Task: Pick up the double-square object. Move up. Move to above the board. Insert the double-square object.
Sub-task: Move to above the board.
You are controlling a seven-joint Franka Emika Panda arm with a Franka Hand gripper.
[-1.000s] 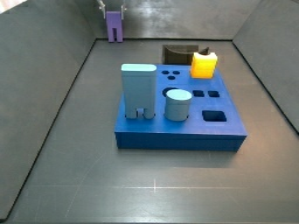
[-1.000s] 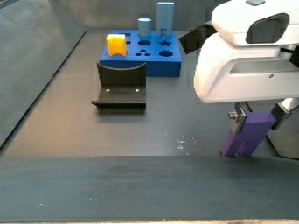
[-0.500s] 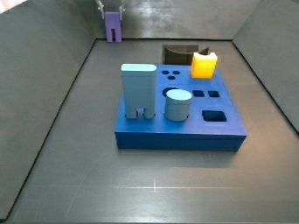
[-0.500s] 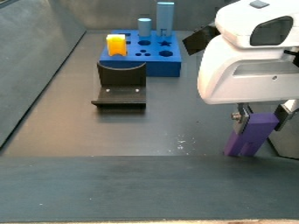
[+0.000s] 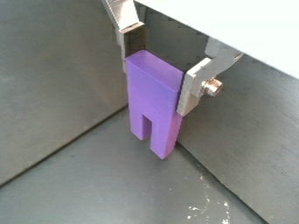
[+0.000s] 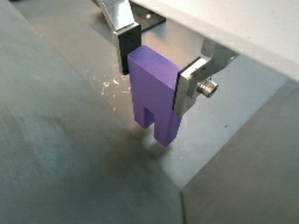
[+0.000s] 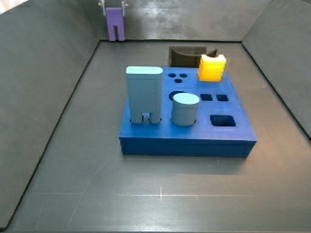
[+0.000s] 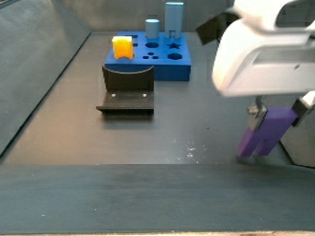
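Observation:
My gripper (image 5: 163,68) is shut on the double-square object (image 5: 155,101), a purple block hanging upright with its two square prongs pointing down. Both wrist views show the silver fingers (image 6: 193,79) clamped on its upper sides. In a side view the double-square object (image 8: 267,132) hangs just above the dark floor, close to a wall. The gripper (image 7: 113,9) and the purple block (image 7: 115,25) are at the far back corner, well away from the board (image 7: 188,144), a thick blue slab with dark holes.
On the board stand a tall light-blue block (image 7: 144,91), a pale cylinder (image 7: 185,109) and a yellow block (image 7: 213,65). The dark fixture (image 8: 127,92) sits on the floor against the board (image 8: 147,72). Grey walls enclose the floor.
The gripper has risen a little, carrying the purple block up off the floor. Everything on the board is where it was.

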